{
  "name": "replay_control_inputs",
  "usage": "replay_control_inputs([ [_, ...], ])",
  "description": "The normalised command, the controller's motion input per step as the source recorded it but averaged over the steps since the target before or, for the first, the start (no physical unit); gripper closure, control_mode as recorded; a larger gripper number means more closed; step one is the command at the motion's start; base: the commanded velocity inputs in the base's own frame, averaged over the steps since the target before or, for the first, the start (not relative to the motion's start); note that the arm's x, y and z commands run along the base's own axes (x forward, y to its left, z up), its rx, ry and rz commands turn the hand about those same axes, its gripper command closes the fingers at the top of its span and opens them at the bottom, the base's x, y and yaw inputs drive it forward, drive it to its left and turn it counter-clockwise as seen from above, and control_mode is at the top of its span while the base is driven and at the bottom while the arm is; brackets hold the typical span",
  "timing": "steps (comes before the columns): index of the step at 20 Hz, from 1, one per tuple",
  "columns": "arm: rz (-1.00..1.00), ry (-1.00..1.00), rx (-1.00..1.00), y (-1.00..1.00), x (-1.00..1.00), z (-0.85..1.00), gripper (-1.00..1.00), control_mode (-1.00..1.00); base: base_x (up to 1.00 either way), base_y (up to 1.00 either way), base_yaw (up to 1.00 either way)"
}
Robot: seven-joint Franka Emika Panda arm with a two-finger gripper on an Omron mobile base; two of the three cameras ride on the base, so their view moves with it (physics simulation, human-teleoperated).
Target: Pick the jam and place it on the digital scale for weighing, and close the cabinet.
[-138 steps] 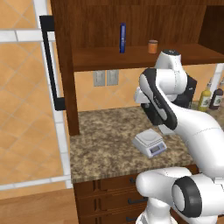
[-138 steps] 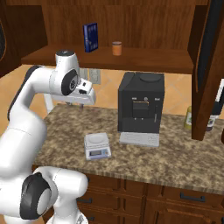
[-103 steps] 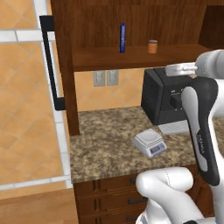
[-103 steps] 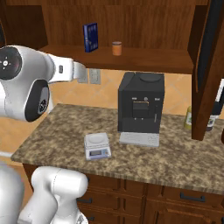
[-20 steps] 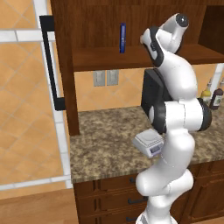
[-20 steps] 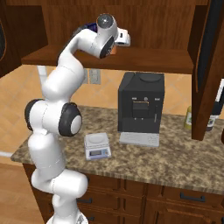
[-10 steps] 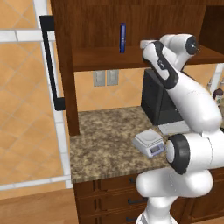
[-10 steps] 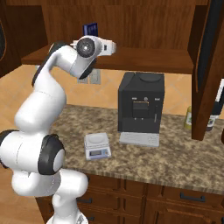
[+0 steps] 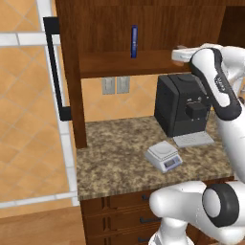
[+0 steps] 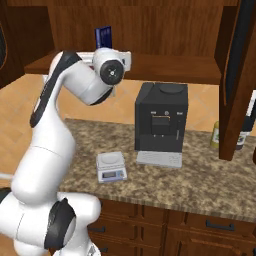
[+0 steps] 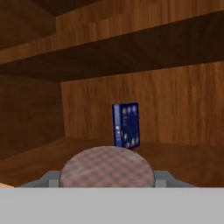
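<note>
From the left base camera, the white arm reaches up to the open cabinet (image 9: 72,72) shelf, its hand at the shelf edge right of the blue box (image 9: 134,41). The digital scale (image 9: 163,155) sits on the counter before the coffee machine (image 9: 184,105). Half a second ago the arm stood further left. From the right base camera, the arm's wrist hides the shelf spot. Through the hand camera, the jam (image 11: 107,168) lid sits right at the bottom, closest to the gripper; finger spread cannot be told.
</note>
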Motion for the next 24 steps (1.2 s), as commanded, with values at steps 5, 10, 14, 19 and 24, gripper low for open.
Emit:
replay_control_inputs([
  [5, 0.41, -0.05, 0.00, -0.27, -0.94, -0.46, 1.00, -1.00, 0.00, 0.00, 0.00],
  [10, 0.32, -0.09, -0.06, -0.02, -0.51, -0.90, 1.00, -1.00, 0.00, 0.00, 0.00],
  [14, 0.20, -0.01, -0.14, 0.03, -0.17, -1.00, 1.00, -1.00, 0.00, 0.00, 0.00],
  [19, 0.10, 0.08, -0.06, 0.00, 0.09, -0.95, 1.00, -1.00, 0.00, 0.00, 0.00],
  [24, 0.01, 0.05, -0.07, 0.06, 0.23, -0.89, 1.00, -1.00, 0.00, 0.00, 0.00],
])
